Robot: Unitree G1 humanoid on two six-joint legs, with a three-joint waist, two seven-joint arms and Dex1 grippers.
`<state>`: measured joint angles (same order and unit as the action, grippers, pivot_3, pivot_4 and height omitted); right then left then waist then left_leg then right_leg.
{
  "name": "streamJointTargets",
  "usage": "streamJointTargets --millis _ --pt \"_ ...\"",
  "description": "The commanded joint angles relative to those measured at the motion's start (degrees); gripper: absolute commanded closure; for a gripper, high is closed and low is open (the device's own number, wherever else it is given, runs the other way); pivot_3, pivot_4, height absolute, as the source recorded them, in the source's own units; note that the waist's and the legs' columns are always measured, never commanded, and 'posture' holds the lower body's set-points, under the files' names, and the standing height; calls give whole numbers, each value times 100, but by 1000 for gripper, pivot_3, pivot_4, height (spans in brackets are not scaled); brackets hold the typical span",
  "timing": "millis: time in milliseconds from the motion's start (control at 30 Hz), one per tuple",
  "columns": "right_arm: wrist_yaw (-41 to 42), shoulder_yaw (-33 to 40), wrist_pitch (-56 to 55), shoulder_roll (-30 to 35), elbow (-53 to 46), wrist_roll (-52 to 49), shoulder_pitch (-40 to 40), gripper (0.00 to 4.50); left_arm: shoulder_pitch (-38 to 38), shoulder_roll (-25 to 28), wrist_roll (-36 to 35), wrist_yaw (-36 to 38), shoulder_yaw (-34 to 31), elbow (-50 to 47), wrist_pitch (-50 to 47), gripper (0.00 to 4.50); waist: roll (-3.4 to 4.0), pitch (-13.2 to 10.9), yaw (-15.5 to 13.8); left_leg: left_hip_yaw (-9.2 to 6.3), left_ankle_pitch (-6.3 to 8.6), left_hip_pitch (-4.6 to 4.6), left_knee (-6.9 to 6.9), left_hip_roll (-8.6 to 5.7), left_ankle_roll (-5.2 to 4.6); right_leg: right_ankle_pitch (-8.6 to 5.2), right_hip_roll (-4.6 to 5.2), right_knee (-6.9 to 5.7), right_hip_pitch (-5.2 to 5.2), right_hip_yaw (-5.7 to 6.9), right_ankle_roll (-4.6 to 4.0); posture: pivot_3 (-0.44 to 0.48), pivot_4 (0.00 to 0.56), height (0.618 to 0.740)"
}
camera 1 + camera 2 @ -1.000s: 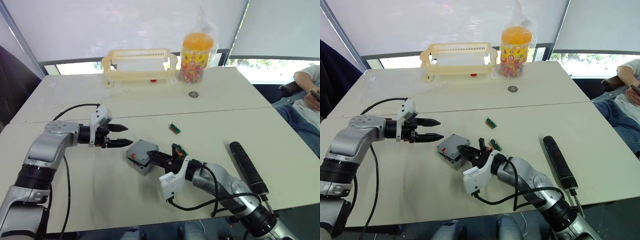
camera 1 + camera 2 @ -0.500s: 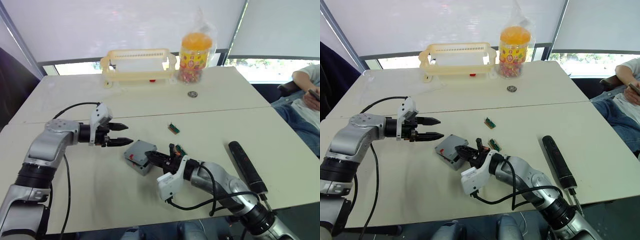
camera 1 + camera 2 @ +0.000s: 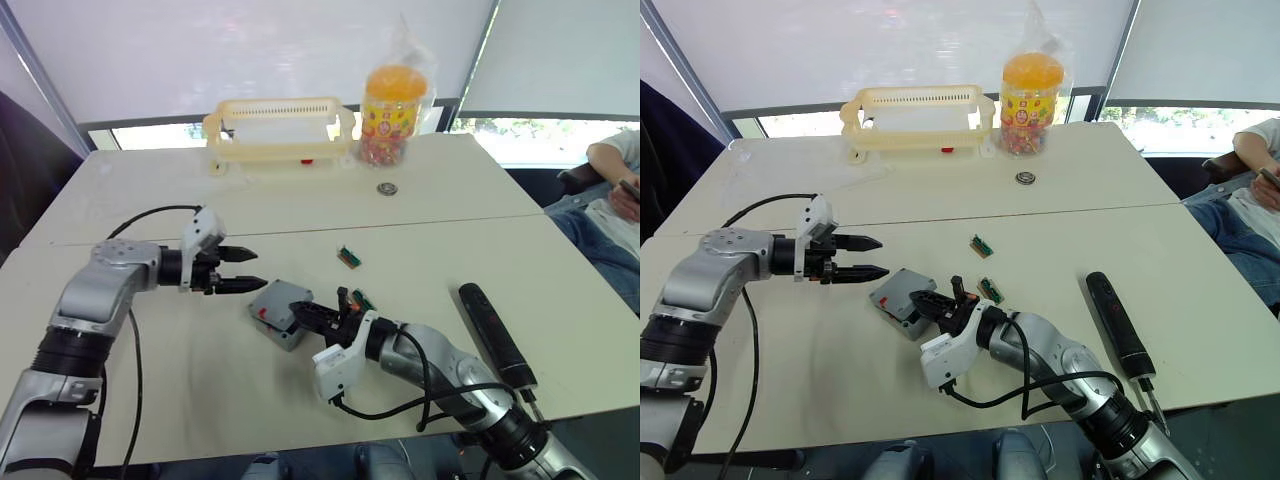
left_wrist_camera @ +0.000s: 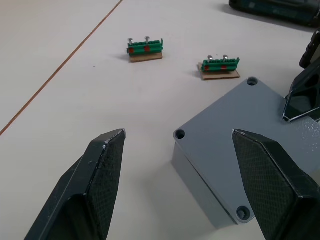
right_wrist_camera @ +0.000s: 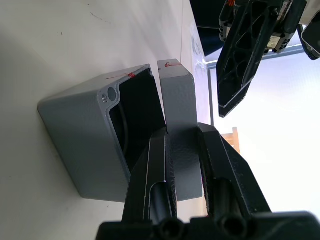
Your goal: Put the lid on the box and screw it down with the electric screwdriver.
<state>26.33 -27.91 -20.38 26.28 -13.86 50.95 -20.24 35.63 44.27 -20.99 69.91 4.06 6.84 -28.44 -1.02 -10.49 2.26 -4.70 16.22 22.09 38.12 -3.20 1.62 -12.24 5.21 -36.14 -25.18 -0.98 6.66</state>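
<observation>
The grey box sits on the table's near half, its hollow inside partly showing in the right wrist view. The flat grey lid rests over it, tilted ajar with a gap along one edge. From the near right, my right gripper is shut on the lid's edge. Left of the box, just above the table, my left gripper hovers open and empty, pointing at it. The lid's top with its screw holes lies just ahead of those fingers. The black electric screwdriver lies on the table to the right.
Two small green terminal blocks lie just beyond the box. A yellow basket, a snack jar and a small metal ring stand at the back. A person sits at the far right edge.
My right arm has crept slightly left with the lid still in its grip. The left gripper has stayed open in the same spot.
</observation>
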Motion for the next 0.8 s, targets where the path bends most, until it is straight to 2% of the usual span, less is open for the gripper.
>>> streamJointTargets --millis 33,200,300,333,367,433,467,533,567,800 --pt "120 -94 -38 58 13 -15 88 4365 -33 -23 247 84 224 -61 294 1038 0 0 -5 0 0 -1 0 0 0 0 0 0 1 0 0 0 150 740" --pt "137 -108 -55 77 18 -14 109 4365 -112 -139 577 161 589 37 650 1038 -4 5 -11 1 0 -8 0 0 0 0 0 2 9 0 0 0 150 740" --pt "141 -96 -55 95 -10 -30 142 4365 -170 -232 639 196 670 54 717 1038 -4 6 -25 1 7 -66 -7 0 -11 -4 0 12 67 0 3 0 150 740" --pt "142 -89 -52 98 -23 -36 153 3301 -196 -253 693 209 718 63 771 993 -5 6 -29 1 9 -75 -8 0 -15 -7 0 14 78 0 2 0 150 740" --pt "148 -84 -48 96 -32 -38 160 2938 -211 -264 734 219 747 71 812 993 -5 6 -33 2 9 -75 -7 0 -15 -7 0 14 79 0 3 0 150 740" --pt "141 -49 -63 119 -65 -52 175 1808 -234 -295 796 226 791 123 896 993 -10 14 -31 1 9 -77 -7 1 -15 -7 0 12 79 -1 3 0 150 740" --pt "123 -29 -76 135 -87 -56 184 1426 -243 -312 810 220 800 148 921 993 -8 18 -32 1 9 -79 -7 1 -14 -7 0 11 80 -1 3 0 150 740" --pt "131 1 -87 170 -137 -82 211 370 -270 -334 857 221 834 184 977 993 -8 28 -40 0 9 -81 -7 1 -14 -8 0 10 82 0 3 0 150 740" --pt "148 29 -89 193 -170 -111 227 61 -277 -363 884 187 842 211 978 993 -9 42 -48 0 9 -81 -7 1 -15 -8 0 10 82 0 3 0 150 740" --pt "185 375 -108 504 -449 -417 417 61 -350 -437 1052 109 907 390 1183 993 -8 50 -144 1 9 -83 -6 1 -15 -8 1 10 85 -1 2 0 150 740"
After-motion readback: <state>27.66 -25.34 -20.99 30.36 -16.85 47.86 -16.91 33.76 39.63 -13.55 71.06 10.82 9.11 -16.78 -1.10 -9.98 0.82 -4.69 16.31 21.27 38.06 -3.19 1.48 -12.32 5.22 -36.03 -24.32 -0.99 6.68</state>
